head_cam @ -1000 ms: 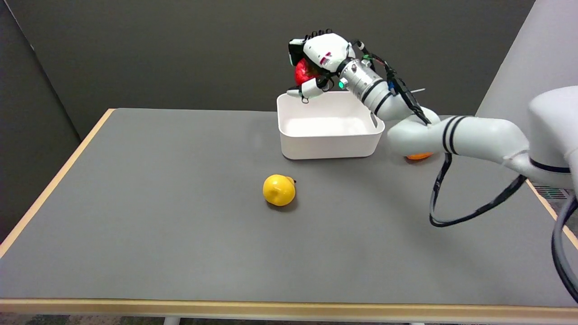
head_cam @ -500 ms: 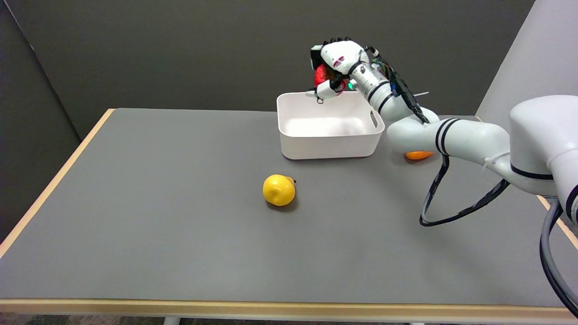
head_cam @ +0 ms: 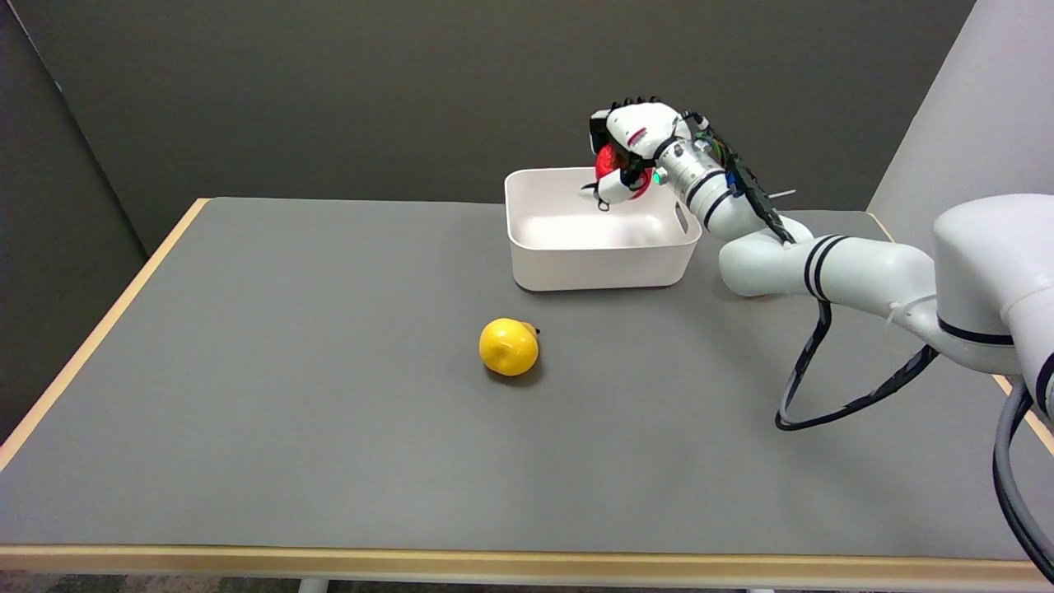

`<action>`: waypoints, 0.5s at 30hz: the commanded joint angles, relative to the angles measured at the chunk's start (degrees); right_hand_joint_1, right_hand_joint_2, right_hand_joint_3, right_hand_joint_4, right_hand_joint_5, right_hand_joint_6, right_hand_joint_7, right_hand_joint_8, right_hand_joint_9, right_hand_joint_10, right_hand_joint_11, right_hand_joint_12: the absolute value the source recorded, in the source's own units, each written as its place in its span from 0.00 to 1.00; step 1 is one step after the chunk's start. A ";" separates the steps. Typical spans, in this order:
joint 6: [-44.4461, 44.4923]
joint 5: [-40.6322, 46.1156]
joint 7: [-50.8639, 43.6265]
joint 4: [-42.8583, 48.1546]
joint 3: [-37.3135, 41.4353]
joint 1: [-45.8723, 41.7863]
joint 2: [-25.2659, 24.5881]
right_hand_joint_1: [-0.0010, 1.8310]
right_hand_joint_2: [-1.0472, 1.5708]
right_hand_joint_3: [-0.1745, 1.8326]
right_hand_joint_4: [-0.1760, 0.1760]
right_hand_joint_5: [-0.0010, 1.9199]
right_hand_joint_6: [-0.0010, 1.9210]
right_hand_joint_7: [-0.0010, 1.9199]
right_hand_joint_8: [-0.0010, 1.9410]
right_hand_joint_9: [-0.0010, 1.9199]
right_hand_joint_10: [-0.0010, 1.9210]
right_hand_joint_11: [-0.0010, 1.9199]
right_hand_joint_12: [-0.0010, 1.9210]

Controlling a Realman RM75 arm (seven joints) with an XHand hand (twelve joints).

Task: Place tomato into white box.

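My right hand (head_cam: 630,152) is in the air above the far right part of the white box (head_cam: 601,251), and it holds the tomato (head_cam: 613,165) — the fingers (head_cam: 609,191) are curled around the red fruit from above and from below, so I see only a part of it between them. The back of the hand faces up and toward me, and the palm side looks to the left and down, into the box. The tomato is over the opening of the box, near its far rim, and it does not touch the box as far as I can tell. The arm (head_cam: 823,268) comes from the lower right, lies low over the right side of the surface (head_cam: 247,371), then bends up at the elbow beside the box's right wall, and the wrist rises toward the hand. A black cable hangs in a loop under the arm. The box stands near the far edge of the surface. A yellow fruit (head_cam: 509,347) lies apart from it — closer to the middle of the surface.
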 commanded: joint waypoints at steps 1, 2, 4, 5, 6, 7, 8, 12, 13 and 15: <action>1.63 0.55 0.30 -7.98 0.96 -1.26 5.43 0.43 0.70 0.56 0.99 0.17 0.48 0.28 0.37 0.29 0.55 0.23 0.73; 1.71 0.55 0.30 -8.36 1.20 -1.26 5.57 0.39 0.69 0.58 0.98 0.16 0.43 0.26 0.33 0.27 0.51 0.20 0.71; 1.76 0.55 0.30 -8.67 1.49 -1.26 5.83 0.30 0.68 0.60 0.92 0.12 0.30 0.19 0.25 0.21 0.42 0.15 0.65; 1.76 0.55 0.30 -8.78 1.49 -1.29 5.97 0.28 0.67 0.61 0.91 0.11 0.28 0.17 0.23 0.18 0.39 0.14 0.63; 1.76 0.55 0.30 -8.78 1.51 -1.33 6.01 0.27 0.67 0.61 0.90 0.10 0.26 0.16 0.22 0.17 0.37 0.13 0.61; 1.76 0.55 0.30 -8.78 1.60 -1.36 6.04 0.25 0.67 0.61 0.89 0.09 0.25 0.15 0.21 0.15 0.35 0.11 0.59; 1.76 0.55 0.30 -8.78 1.65 -1.44 6.09 0.24 0.66 0.61 0.89 0.08 0.24 0.14 0.19 0.14 0.34 0.10 0.56; 1.76 0.55 0.30 -8.89 1.65 -1.57 6.09 0.22 0.65 0.61 0.88 0.07 0.24 0.11 0.18 0.10 0.30 0.07 0.52; 1.76 0.55 0.30 -8.94 1.65 -1.57 6.09 0.22 0.65 0.61 0.88 0.07 0.24 0.11 0.18 0.10 0.30 0.07 0.52; 1.76 0.55 0.30 -8.94 1.78 -1.57 6.12 0.22 0.65 0.61 0.88 0.07 0.23 0.11 0.18 0.10 0.30 0.07 0.52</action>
